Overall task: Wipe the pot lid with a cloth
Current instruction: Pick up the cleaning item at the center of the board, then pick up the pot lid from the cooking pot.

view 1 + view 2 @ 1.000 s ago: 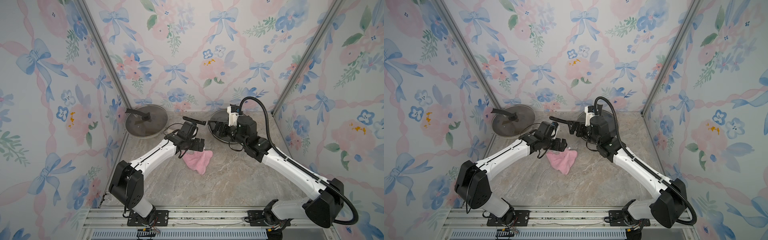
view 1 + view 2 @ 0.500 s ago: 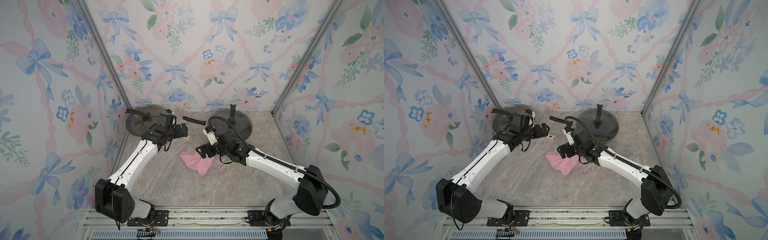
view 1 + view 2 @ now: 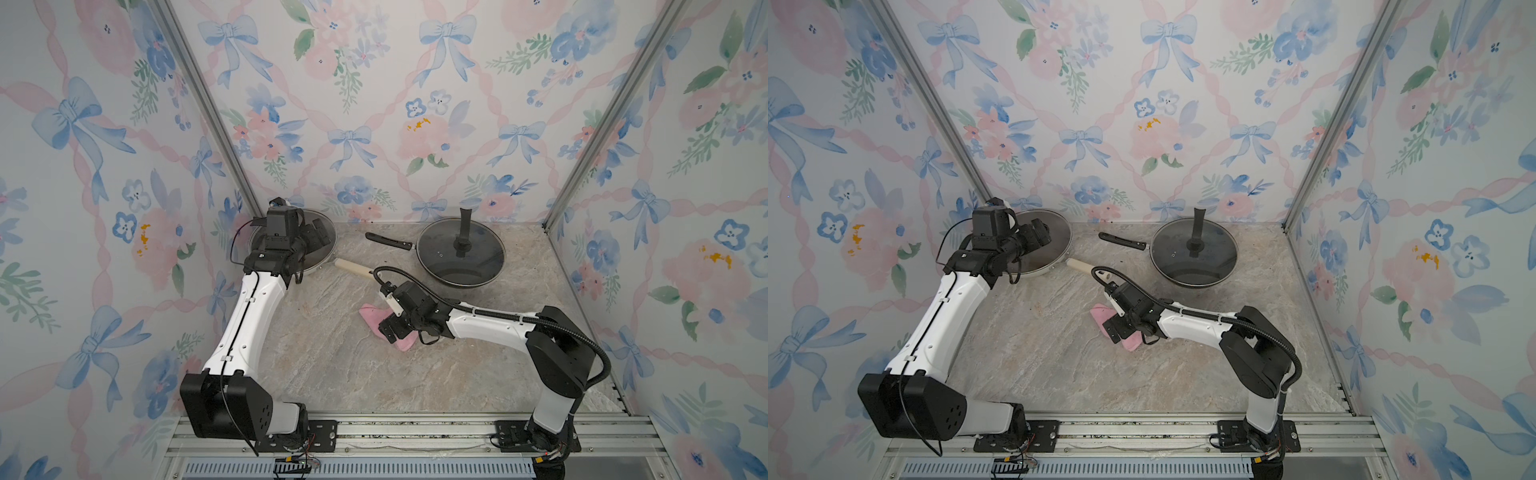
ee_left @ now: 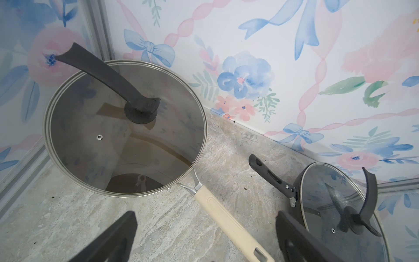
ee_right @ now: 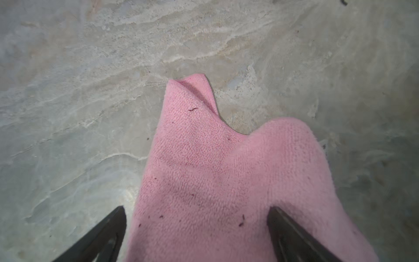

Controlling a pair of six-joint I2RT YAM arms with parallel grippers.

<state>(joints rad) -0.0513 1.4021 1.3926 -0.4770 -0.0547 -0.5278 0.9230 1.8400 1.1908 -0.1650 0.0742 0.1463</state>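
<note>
Right wrist view shows the right gripper (image 5: 196,209) open over the pink cloth (image 5: 226,177), central on the table (image 5: 90,68); the left gripper (image 4: 205,214), also released, hovers above the far-left pot lid (image 4: 124,140)

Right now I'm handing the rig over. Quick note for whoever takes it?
Grip: left pincer open, empty, by the glass lid on the cream-handled pan. The right pincer is open, low over the cloth, not closed on it.
Things: cloth crumpled on the table; second lid on the black pan at the back.
Done: approach only; cloth not gripped.
To do: grip cloth, lift, wipe lid.
</note>
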